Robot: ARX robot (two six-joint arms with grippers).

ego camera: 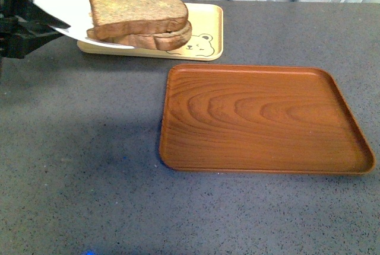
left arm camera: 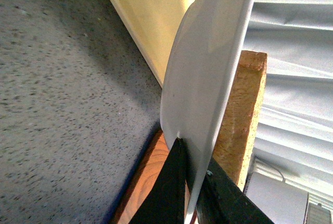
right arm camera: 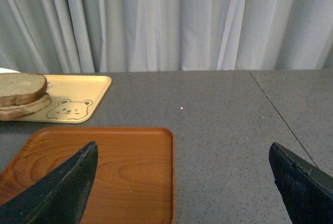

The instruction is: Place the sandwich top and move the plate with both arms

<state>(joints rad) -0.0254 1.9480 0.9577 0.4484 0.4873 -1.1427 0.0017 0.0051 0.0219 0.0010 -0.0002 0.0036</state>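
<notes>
Closest to the camera, a grey speckled table (ego camera: 77, 166) is carrying a brown wood-grain tray (ego camera: 261, 118), which is lying bare at front right. Behind it, at the far left, a pale yellow tray (ego camera: 205, 44) with a bear drawing is sitting on the table. The white plate (ego camera: 59, 0) is hanging in the air over the left part of that yellow tray, not touching it. The left gripper (left arm camera: 193, 155) is pinching the plate's left rim, with one black finger (left arm camera: 171, 187) under it and the other above. The sandwich top (ego camera: 136, 12), a thick speckled brown slice, is lying flat on a lower slice (ego camera: 172, 38) on the plate. The right gripper (right arm camera: 183, 148) is hanging wide apart and empty out of the camera's view. Pale curtains (right arm camera: 166, 21) are hanging behind the table.
</notes>
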